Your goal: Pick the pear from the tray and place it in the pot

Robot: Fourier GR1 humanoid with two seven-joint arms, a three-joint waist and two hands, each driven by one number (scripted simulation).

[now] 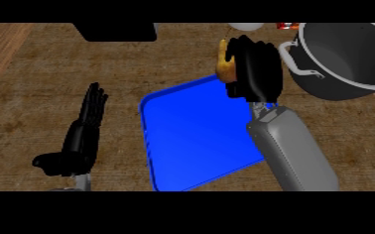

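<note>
Fingers (250, 52) round yellow-orange pear (225, 67), half hidden

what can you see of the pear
Only a yellow-orange strip of the pear shows, smooth-looking, narrower at its far end. The right hand curls round it and hides the rest. It is at the far corner of the blue tray, left of the pot; whether it is lifted cannot be told.

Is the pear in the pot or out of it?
Out. The yellow pear is held in the black right hand by the blue tray's far edge, left of the grey metal pot.
</note>
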